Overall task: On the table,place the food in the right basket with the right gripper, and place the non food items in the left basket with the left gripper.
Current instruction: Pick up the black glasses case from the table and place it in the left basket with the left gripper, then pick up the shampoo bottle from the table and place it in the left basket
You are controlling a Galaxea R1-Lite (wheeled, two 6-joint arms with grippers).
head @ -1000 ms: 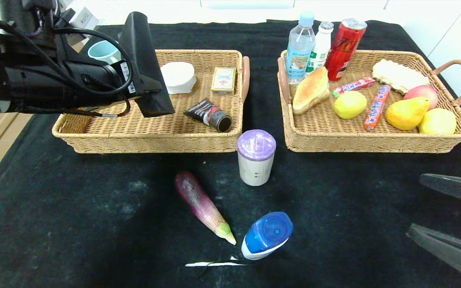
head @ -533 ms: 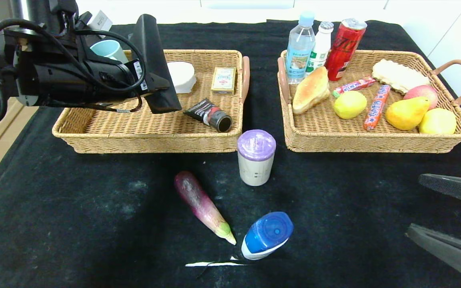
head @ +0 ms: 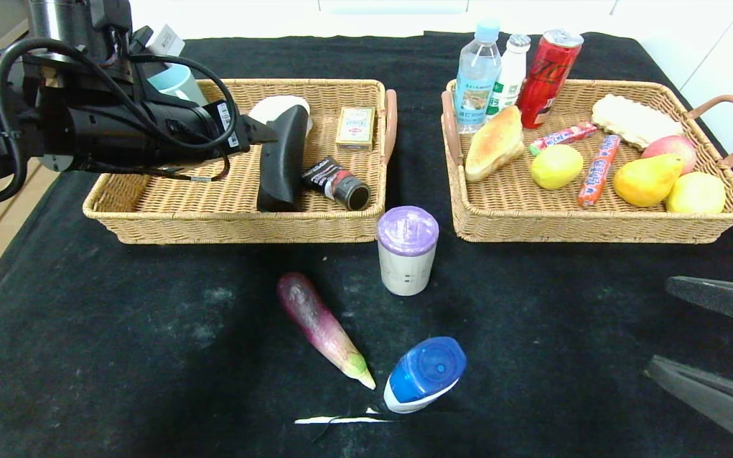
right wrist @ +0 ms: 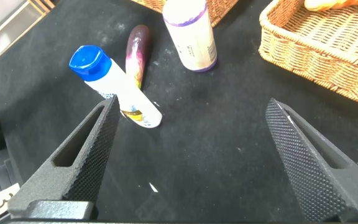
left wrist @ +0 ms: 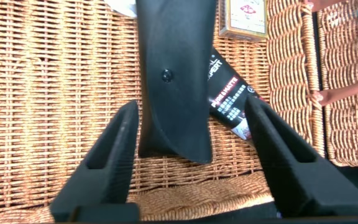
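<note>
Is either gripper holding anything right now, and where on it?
Nothing held: left gripper is open over the black object in the left basket; right gripper open, empty.

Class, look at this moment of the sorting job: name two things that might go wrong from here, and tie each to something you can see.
1. The black case lies in the left basket between the open fingers of the left gripper; withdrawing carelessly may snag it or nudge the tube beside it.
2. The eggplant lies close against the blue-capped bottle; the open right gripper reaching for the food may knock the bottle away.
</note>
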